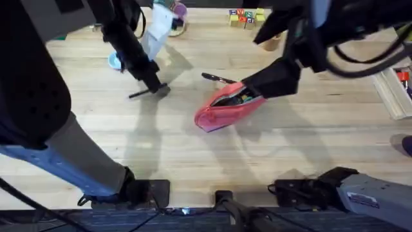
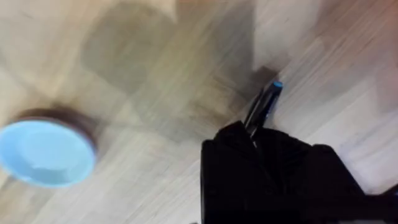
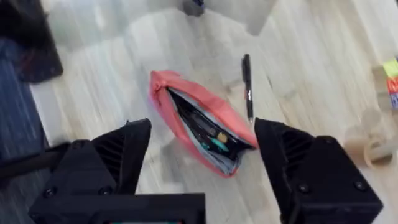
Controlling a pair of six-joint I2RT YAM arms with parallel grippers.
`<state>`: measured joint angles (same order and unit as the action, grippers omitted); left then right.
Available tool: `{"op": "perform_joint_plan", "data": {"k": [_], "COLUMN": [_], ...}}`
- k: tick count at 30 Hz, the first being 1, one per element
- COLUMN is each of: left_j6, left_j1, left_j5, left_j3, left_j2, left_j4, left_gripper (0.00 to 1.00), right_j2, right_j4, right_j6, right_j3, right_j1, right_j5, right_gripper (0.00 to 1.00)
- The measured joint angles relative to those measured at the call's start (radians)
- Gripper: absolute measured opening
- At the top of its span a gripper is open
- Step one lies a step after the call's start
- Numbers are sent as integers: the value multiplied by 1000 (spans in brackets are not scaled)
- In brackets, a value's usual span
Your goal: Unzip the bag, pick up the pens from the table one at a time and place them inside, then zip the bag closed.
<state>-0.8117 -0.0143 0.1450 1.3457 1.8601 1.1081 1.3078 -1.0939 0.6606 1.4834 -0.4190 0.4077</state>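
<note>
**Pen gripped at the left, open pouch at the centre**

The left end effector (image 1: 153, 86) is seen lowered to the table (image 1: 193, 154) left of centre, its fingers clamped on a thin dark pen (image 1: 143, 93) that sticks out to the left of the fingertips and lies almost level with the wood. In the left wrist view the same pen (image 2: 264, 106) is shown emerging from the closed fingers, with a blue tip at its free end. A shallow blue dish (image 2: 45, 152) is seen just beyond on the table; in the overhead view it (image 1: 114, 61) sits on the far side of the left arm.

The right end effector (image 3: 199, 155) is held above the table with its fingers wide apart and nothing between them. Beneath and ahead of it the pink bag (image 3: 199, 127) lies at the middle of the table, unzipped, its mouth gaping. Dark items and something green are visible inside; what they are cannot be told. A second black pen (image 3: 247, 84) lies on the table just beside the bag's far edge, apart from it. In the overhead view this pen (image 1: 215, 78) is seen just beyond the bag (image 1: 222, 109), close to the right end effector (image 1: 248, 90).

Coloured blocks (image 1: 246, 17) stand at the far edge of the table.
</note>
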Motion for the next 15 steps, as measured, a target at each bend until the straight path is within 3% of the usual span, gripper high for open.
{"op": "perform_joint_plan", "data": {"k": [1,7,10,15], "left_j6": [5,76,121,210], "left_j1": [0,-36,-90,-219], "left_j5": [53,91,98,106], "left_j3": [149,314,392,499], "left_j2": [0,0,0,0], "left_j4": [92,249,314,358], "left_gripper": [42,42,42,42], "right_j2": [-42,-80,-94,-103], "right_j4": [-1,-3,-3,-6], "right_j6": [-83,-120,-128,-134], "right_j3": [0,0,0,0], "right_j1": [85,183,220,274], "right_j5": [1,8,12,12], "right_gripper": [995,996,995,995]}}
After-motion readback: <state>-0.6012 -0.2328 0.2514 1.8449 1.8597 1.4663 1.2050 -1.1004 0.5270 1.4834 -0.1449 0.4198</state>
